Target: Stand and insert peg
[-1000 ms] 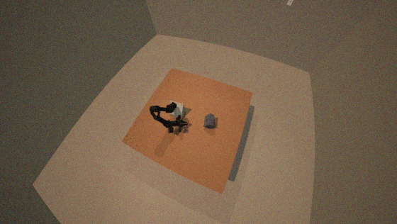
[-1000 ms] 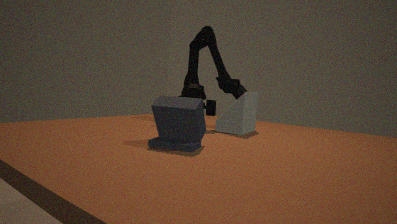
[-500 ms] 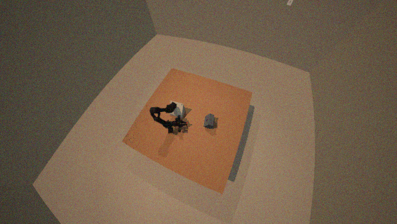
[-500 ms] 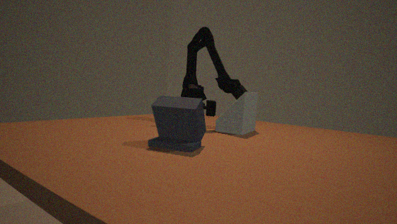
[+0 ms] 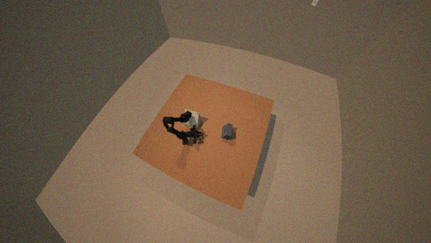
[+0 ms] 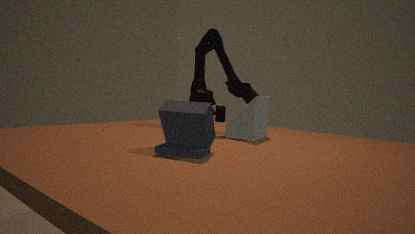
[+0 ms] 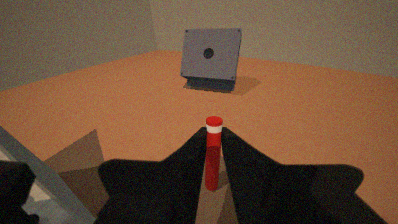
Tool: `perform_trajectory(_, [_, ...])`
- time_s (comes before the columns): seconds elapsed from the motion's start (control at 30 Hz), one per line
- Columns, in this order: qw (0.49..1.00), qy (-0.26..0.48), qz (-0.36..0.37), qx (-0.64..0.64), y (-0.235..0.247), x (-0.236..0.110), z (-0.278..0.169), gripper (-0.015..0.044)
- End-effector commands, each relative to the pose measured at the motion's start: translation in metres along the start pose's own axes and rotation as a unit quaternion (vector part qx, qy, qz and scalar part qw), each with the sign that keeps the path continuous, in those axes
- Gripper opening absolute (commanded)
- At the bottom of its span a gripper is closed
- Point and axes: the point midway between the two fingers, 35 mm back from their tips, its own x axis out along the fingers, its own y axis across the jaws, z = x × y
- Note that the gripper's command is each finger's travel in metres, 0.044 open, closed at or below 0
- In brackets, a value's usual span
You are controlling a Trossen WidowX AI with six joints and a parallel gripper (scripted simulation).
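Wrist view: the red peg [image 7: 212,155] stands upright between the two dark fingers, which pinch its lower and middle shaft from either side.
Peg ends: the white band sits near the top, just under the red cap; the plain end points down toward the worktop [image 7: 310,120]. Whether that end touches the surface cannot be told.
Fingers: closed on the peg, one on each side, their tips reaching up to about the white band.
Panel: the grey-blue panel [image 7: 211,54] stands beyond the peg, toward the far edge of the worktop, well apart from it. Its face is turned to the wrist camera and has one dark round hole [image 7: 208,52] near the middle.
Panel base: a darker foot under the panel rests on the orange surface, with a shadow cast to its right.
Top view: the arm [image 5: 174,127] curls from its pale base block [image 5: 193,118] near the middle of the worktop, and the gripper [image 5: 195,135] sits just beside the block, toward the near edge. The panel [image 5: 228,131] lies to the right of the gripper, apart from it.
Exterior view: the arm [image 6: 207,63] rises in a tall bend behind the panel [image 6: 186,126]; the pale block [image 6: 249,120] stands to the right. The panel hides the peg and fingers here.
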Motion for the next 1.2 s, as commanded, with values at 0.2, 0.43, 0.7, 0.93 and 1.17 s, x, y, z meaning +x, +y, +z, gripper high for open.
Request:
perform_trajectory(0.2, [1.0,-0.001,0.0,0.0,0.0002,-0.0024,-0.0019,0.0051])
perform_trajectory(0.43, [1.0,-0.003,0.0,-0.002,0.0001,-0.0039,-0.0034,0.0051])
perform_trajectory(0.7, [1.0,-0.008,0.0,-0.003,0.0002,-0.0053,-0.0042,0.0051])
perform_trajectory(0.93, [1.0,-0.013,-0.001,-0.004,0.0003,-0.0063,-0.0047,0.0051])
perform_trajectory(1.17, [1.0,-0.018,-0.001,-0.005,0.0004,-0.0074,-0.0052,0.0051])
